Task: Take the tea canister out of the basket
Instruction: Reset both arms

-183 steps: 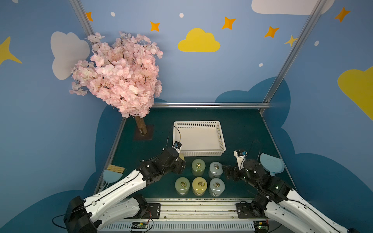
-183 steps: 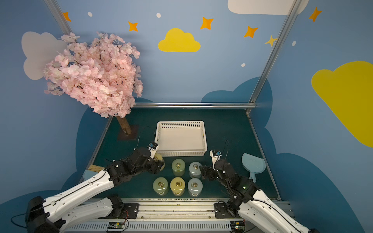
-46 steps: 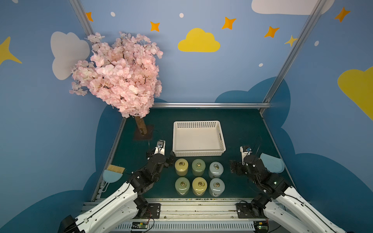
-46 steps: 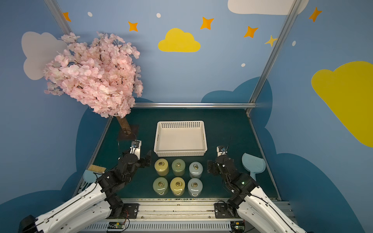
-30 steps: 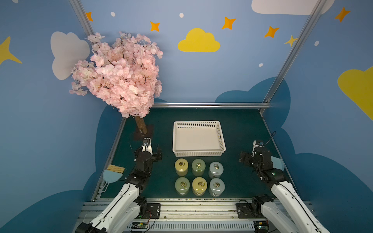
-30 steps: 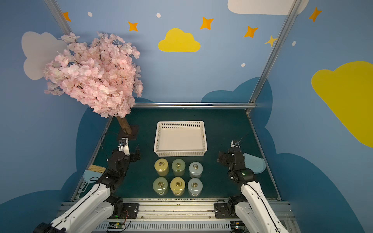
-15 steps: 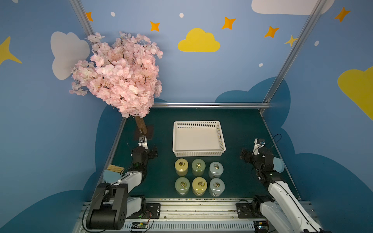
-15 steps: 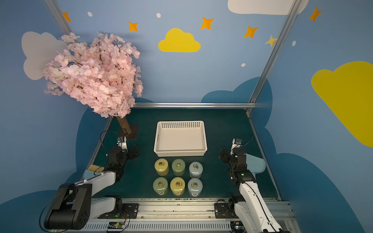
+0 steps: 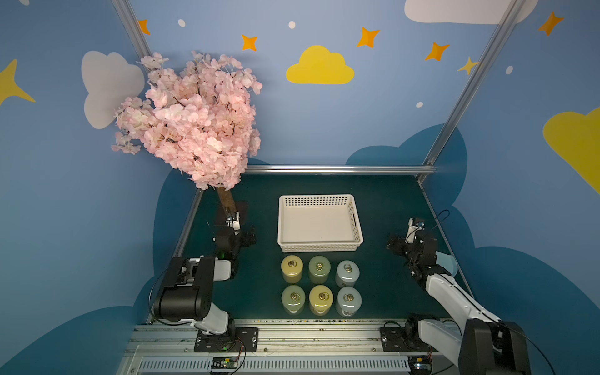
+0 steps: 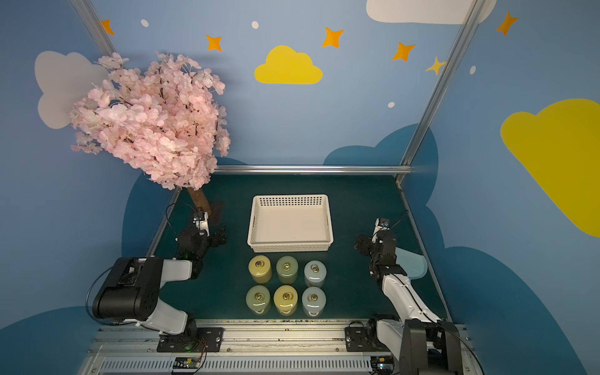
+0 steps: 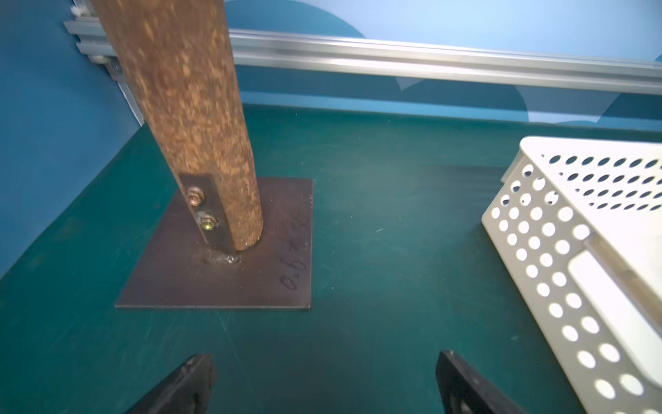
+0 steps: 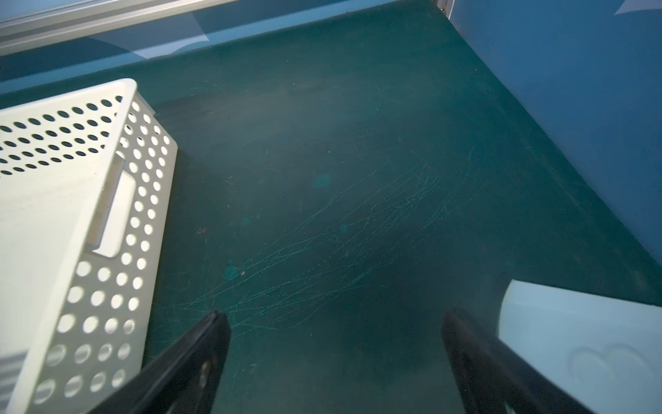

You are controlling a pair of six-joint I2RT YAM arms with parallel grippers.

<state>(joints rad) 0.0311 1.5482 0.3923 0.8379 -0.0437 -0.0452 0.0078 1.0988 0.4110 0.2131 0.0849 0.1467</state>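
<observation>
Canisters point(image 9: 292, 271) are looking rigid, slick, suiting side grips; left end effector point(image 11: 324, 358) and right end effector point(image 12: 335, 315) are gaping empty.

- Fake cherry tree point(image 9: 191, 123), pink blossom, at the far left corner of the green bench point(image 9: 383, 207).
- Its brown trunk point(image 11: 186, 107) leans a bit. A bracket with two bolts fixes it to a flat square metal plate point(image 11: 250, 279) lying on the bench; the plate has handwriting on it, unreadable.
- Pale blue plastic scoop point(image 10: 412, 264) lies by the right edge.
- Aluminium rail point(image 9: 337, 168) runs along the back edge.
- Blue walls carry a yellow cloud point(image 9: 319, 66) and orange stars point(image 9: 249, 42).
</observation>
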